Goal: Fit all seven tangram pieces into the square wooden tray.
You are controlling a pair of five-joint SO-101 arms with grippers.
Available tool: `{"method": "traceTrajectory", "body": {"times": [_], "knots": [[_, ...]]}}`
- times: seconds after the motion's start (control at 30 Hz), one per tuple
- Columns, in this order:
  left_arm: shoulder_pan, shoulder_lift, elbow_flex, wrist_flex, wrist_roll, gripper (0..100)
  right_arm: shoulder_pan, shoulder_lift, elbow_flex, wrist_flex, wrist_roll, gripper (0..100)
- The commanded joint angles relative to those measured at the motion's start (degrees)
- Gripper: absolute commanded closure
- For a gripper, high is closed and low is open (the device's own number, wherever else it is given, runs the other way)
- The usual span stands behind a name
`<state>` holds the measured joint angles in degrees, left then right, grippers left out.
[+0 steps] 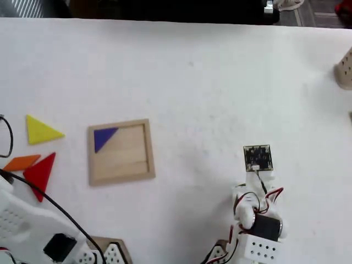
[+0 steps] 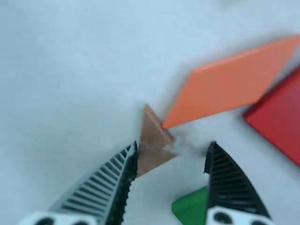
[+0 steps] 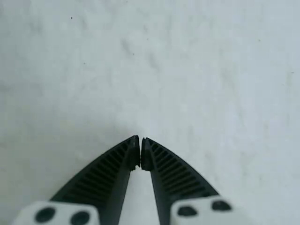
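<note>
The tray (image 1: 149, 148) lies flat on the white bench (image 1: 220, 82), with one blue triangle (image 1: 103, 137) inside it, tucked into the far corner on the side away from the right arm (image 1: 258, 220). The rest of the tray floor is bare wood.

In the high view, three pieces lie on the bench to the left of the tray, apart from it. The yellow triangle (image 1: 41, 131) is level with the tray's far edge. The orange parallelogram (image 1: 22, 162) and red triangle (image 1: 41, 173) sit closer to the near edge, just beside each other. The left arm (image 1: 27, 225) covers the bench nearer than these.

The left tool (image 2: 173, 150) stands wide, low over a small brown triangle (image 2: 152, 140). One finger (image 2: 126, 164) is at that triangle's edge, the other is apart from it. The brown triangle's side touches a corner of the orange parallelogram. A green piece (image 2: 192, 208) shows partly behind the second finger.

The right arm is well to the right of the tray. The right tool (image 3: 140, 140) has its tips together, gripping nothing, above bare bench.
</note>
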<state>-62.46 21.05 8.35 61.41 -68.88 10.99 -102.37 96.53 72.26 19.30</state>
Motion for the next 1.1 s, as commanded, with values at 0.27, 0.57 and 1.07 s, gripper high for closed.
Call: {"method": "traceTrajectory", "body": {"times": [0.27,0.57,1.07], "knots": [[1.1,-0.2,-3.2,-5.2,-5.9,76,-0.3,-0.7,0.4,0.3,0.4,98.1],[2.1,0.0,-2.5,-5.4,-5.9,76,-0.3,-0.7,0.4,0.3,0.4,98.1],[1.1,11.6,-7.6,-4.9,-5.9,77,-0.3,-0.7,0.4,0.3,0.5,98.1]]}}
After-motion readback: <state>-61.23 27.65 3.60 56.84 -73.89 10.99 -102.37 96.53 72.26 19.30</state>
